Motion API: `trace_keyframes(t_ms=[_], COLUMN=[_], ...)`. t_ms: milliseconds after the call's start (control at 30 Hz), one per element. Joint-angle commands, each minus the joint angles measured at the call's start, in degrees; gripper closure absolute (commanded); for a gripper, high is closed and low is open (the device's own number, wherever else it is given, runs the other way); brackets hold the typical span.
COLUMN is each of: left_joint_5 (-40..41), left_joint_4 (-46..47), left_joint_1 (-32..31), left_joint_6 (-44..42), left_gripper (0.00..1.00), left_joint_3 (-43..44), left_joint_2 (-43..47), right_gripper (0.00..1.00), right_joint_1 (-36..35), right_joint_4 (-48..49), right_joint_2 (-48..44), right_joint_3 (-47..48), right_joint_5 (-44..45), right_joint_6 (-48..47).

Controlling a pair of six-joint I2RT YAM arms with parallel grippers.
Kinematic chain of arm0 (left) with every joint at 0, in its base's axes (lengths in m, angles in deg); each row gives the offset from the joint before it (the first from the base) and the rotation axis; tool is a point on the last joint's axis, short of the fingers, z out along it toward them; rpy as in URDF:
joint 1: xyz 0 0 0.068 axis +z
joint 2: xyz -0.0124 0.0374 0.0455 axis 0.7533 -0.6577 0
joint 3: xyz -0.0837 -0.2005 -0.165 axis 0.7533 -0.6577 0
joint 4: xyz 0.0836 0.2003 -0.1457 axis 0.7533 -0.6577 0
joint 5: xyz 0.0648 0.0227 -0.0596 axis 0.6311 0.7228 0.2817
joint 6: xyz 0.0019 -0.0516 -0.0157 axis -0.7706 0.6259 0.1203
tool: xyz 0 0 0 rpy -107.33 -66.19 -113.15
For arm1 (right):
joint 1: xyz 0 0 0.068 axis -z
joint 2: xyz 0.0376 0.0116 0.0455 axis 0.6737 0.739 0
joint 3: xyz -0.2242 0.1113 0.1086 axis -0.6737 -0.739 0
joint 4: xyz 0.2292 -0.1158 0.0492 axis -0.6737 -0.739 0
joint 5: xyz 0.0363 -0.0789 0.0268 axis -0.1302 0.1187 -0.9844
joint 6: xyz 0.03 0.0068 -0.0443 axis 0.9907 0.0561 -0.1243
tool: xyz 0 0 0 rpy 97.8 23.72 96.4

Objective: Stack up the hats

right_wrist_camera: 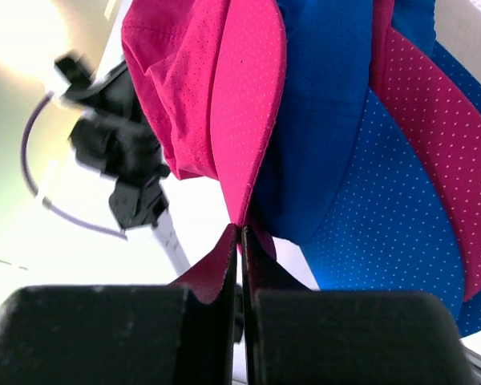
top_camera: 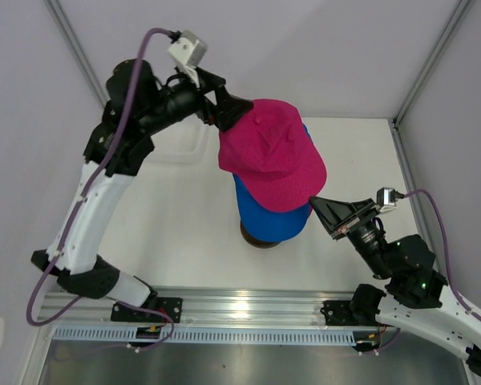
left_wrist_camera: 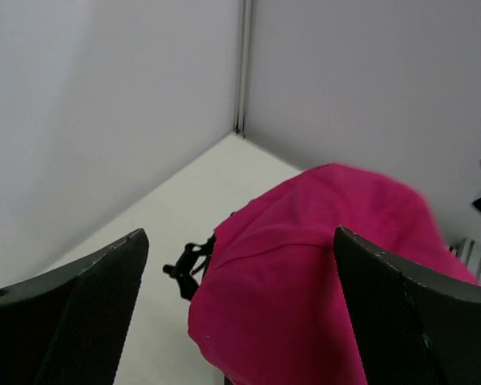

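Observation:
A magenta pink hat (top_camera: 271,156) sits tilted on top of a royal blue hat (top_camera: 266,215), on a stand whose dark round base (top_camera: 260,239) shows below. My left gripper (top_camera: 232,112) is open at the pink hat's back left edge; in the left wrist view its fingers (left_wrist_camera: 88,305) stand wide apart with the pink hat (left_wrist_camera: 321,265) between and beyond them. My right gripper (top_camera: 317,202) is shut on the tip of the pink hat's brim (right_wrist_camera: 248,136). In the right wrist view, blue cloth (right_wrist_camera: 385,224) and more pink cloth (right_wrist_camera: 433,120) lie stacked under it.
A black strap buckle (left_wrist_camera: 188,269) hangs at the pink hat's back edge. White walls and metal corner posts (top_camera: 423,68) close in the white table (top_camera: 184,208). A metal rail (top_camera: 240,306) runs along the near edge. The left arm (right_wrist_camera: 120,176) shows in the right wrist view.

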Motion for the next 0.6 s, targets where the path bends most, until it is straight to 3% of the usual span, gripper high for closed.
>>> trace_keyframes(t_ms=[0,267,567], left_joint_5=[2.78,3.48,7.87], left_joint_4=[-11.32,-12.46,-9.82], left_joint_1=[-0.47,-2.31,-3.19], left_joint_6=[-3.39,-2.6,-1.55], left_gripper=[0.01,0.01,0.01], left_joint_3=[3.84,11.84,12.37], left_joint_2=[-4.83,-14.15,-15.3], right_gripper=[1.0,1.0,1.0], right_joint_1=[-0.39,-0.74,-1.01], right_joint_4=[1.26,-6.38,-7.28], right_joint_2=[0.63,1.42,4.49], right_joint_3=[1.71,1.01,-1.19], right_joint_5=[-1.02,-5.33,-10.95], right_joint_6=[-0.93,-4.34,-12.87])
